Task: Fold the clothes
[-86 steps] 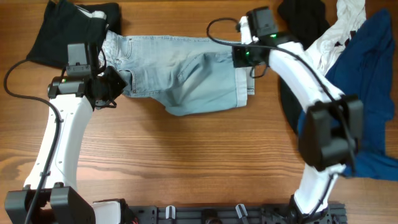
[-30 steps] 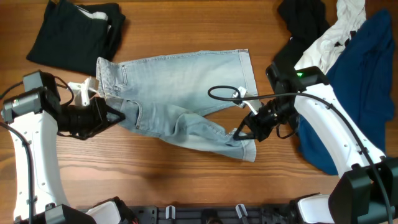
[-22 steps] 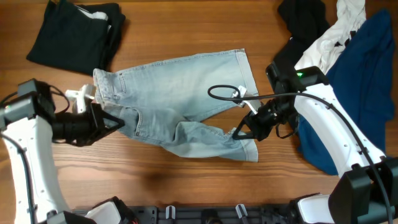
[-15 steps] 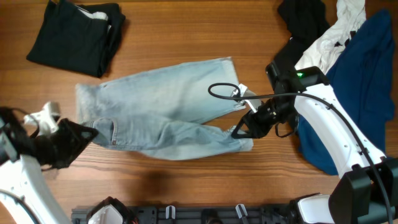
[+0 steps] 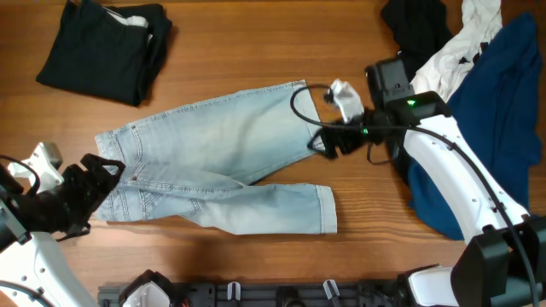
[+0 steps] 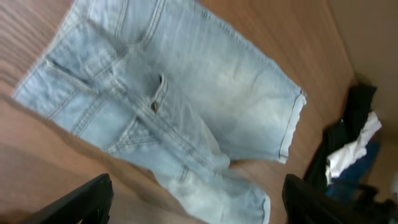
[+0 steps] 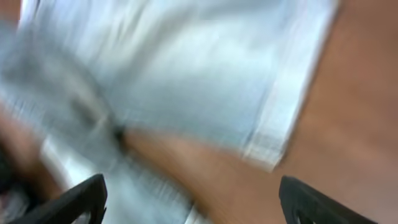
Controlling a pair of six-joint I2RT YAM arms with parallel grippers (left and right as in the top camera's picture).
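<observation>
Crosswise, denim shorts point(image 5: 213, 162), waistband point(image 5: 104, 149) leftward

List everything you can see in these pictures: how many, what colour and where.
denim shorts: one, pale blue, spread flat mid-table
folded garment: one, black with a bit of white at its top edge, far-left corner
black garment: one, loose, in the far-right pile
white garment: one, crumpled, in the same pile
deep-blue garment: one, along the right edge
table: one, brown wood
left arm: one, white, near-left
left gripper: one, black, open, at the shorts' waistband end
right arm: one, white, right side
right gripper: one, black, open, at the far leg's hem
</observation>
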